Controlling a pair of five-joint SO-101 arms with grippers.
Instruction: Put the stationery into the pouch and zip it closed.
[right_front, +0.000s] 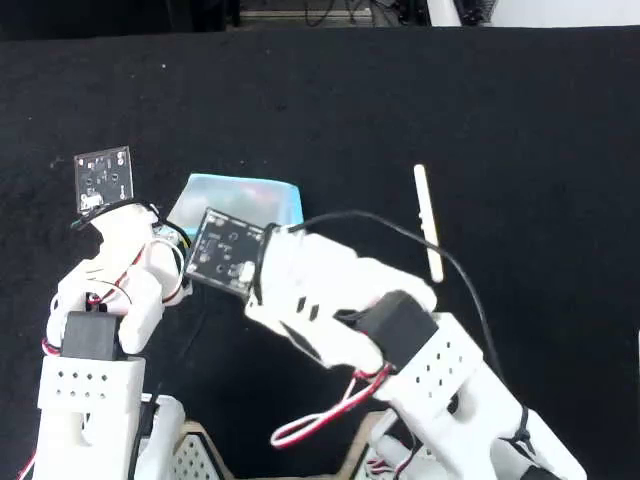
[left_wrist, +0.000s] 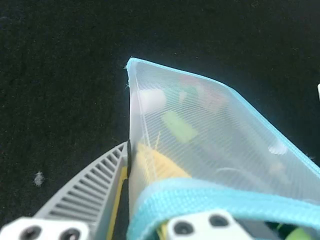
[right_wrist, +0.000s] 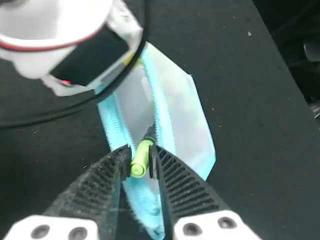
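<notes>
Blue-edged pouch (left_wrist: 220, 150) with yellow item (left_wrist: 156, 166), green item (left_wrist: 179, 126), perhaps white eraser (left_wrist: 151, 100) inside.

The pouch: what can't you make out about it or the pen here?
Left wrist view: items inside the pouch are blurred shapes behind its mesh wall.
High view: a wrist camera board covers the pouch's near edge.
Right wrist view: the right gripper hides the sides of the green pen; its far tip is too small.
</notes>
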